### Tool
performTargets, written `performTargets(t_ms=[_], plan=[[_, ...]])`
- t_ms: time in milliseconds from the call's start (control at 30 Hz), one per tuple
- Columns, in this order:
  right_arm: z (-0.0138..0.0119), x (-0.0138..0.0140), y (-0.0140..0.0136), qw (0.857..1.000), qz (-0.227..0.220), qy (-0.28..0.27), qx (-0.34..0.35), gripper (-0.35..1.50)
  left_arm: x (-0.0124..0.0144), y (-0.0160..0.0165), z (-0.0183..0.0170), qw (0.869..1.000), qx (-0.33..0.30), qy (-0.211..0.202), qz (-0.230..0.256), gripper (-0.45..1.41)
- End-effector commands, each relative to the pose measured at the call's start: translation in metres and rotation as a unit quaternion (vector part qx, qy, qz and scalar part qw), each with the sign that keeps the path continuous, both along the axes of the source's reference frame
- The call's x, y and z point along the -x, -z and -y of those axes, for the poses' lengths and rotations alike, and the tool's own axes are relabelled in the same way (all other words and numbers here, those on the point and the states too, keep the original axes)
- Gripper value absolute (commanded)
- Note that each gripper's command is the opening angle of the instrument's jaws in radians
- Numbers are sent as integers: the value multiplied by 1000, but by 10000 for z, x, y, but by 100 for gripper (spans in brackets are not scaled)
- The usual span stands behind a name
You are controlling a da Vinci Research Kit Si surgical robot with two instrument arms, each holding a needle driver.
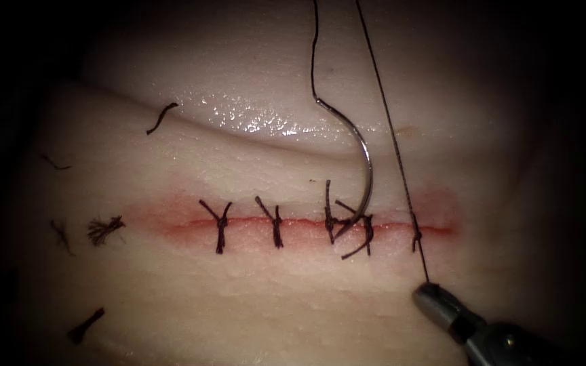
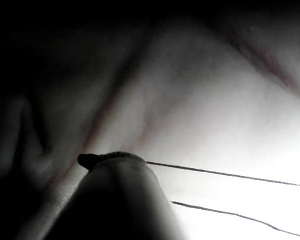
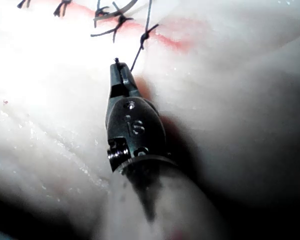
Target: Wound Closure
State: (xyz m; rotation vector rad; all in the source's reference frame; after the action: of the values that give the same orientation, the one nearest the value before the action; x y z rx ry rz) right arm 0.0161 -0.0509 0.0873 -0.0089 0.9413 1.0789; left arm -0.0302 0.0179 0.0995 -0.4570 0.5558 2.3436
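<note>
1. Pale tissue [image 1: 252, 305] lies under the lamp with dark all around it, and its cut [image 1: 306, 226] runs across as a thin line rimmed with red fluid [image 1: 171, 220].
2. Far left of the cut, cut ends of thread [image 1: 105, 229] lie loose on the surface.
3. Along the cut, four tied stitches [image 1: 222, 225] cross the line side by side, and a fresh knot [image 1: 416, 235] sits at its right end.
4. The needle [image 1: 363, 169] hangs free from thread above the third stitch, held by neither of my tools; its tip is down among that stitch's tails, and I cannot tell whether it touches the tissue.
5. From the knot, one strand of the thread [image 1: 388, 122] runs taut up and out of the endoscope view.
6. Below the cut's right end, my right tool [image 1: 431, 291] has its jaws pressed together on the short strand that comes down from the knot, just off the tissue.
7. My left tool [image 2: 90, 161] appears as a dark tip beside one taut strand and one slack one in its own wrist view; I cannot tell what it holds.
</note>
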Motion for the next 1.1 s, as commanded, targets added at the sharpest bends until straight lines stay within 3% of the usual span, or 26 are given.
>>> performTargets(t_ms=[33, 300, 633, 900, 1100], plan=[[11, -8, -9, 1000, 0, 3, -2, -35, 9, -6, -5, 1000, 1, -3, -4, -45], [39, -7, -14, 1000, 7, 24, -6, -35, 13, -9, -9, 1000, 6, 0, -9, -45], [34, -12, -10, 1000, 3, 27, -12, -35, 13, -8, -10, 1000, 11, 4, -7, -45], [56, -6, -8, 998, 3, 54, -16, -35, 12, -2, -16, 1000, 20, 11, -6, -45], [54, -7, -12, 998, 6, 53, -17, -35, 5, 14, -21, 999, 31, 27, 3, -45]])
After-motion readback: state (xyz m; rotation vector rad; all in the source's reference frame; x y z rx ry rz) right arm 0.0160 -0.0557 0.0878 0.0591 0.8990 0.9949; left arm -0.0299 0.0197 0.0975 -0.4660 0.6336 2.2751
